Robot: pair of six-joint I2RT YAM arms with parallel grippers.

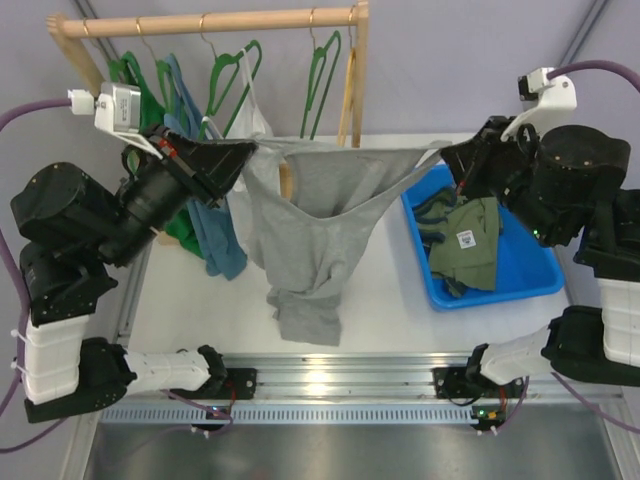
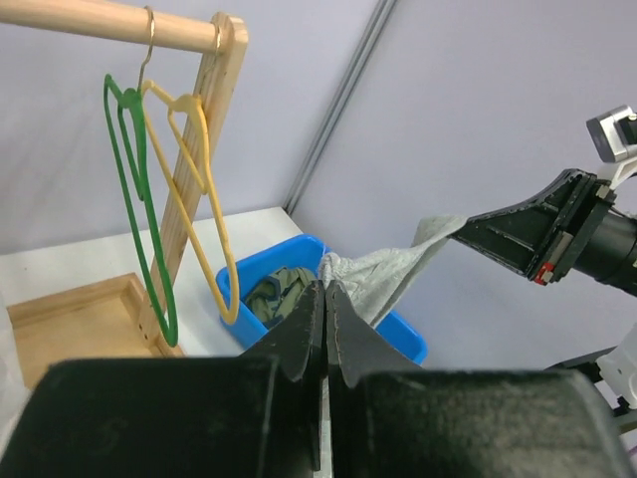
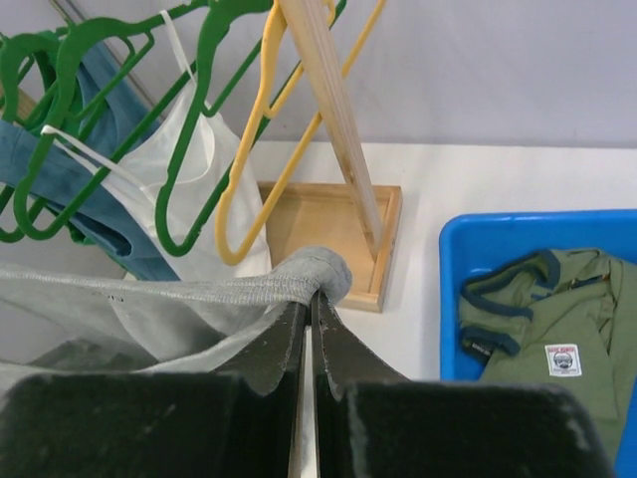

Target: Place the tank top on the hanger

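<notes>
My left jaws are clenched on one strap end of the tank top [image 1: 318, 210] and my right jaws on the other. It hangs stretched between them at mid-frame, its hem bunched on the counter [image 1: 400, 300]. The hanger [image 1: 320, 75] hangs bare on the rail [image 1: 200, 22], upper centre. Lifting and spreading look done; I judge the hanger untouched, so dressing it remains.

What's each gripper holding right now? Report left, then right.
Left gripper: closed on one upper end of the light grey soft-knit tank top.
Right gripper: closed on the same top's other upper end.
</notes>
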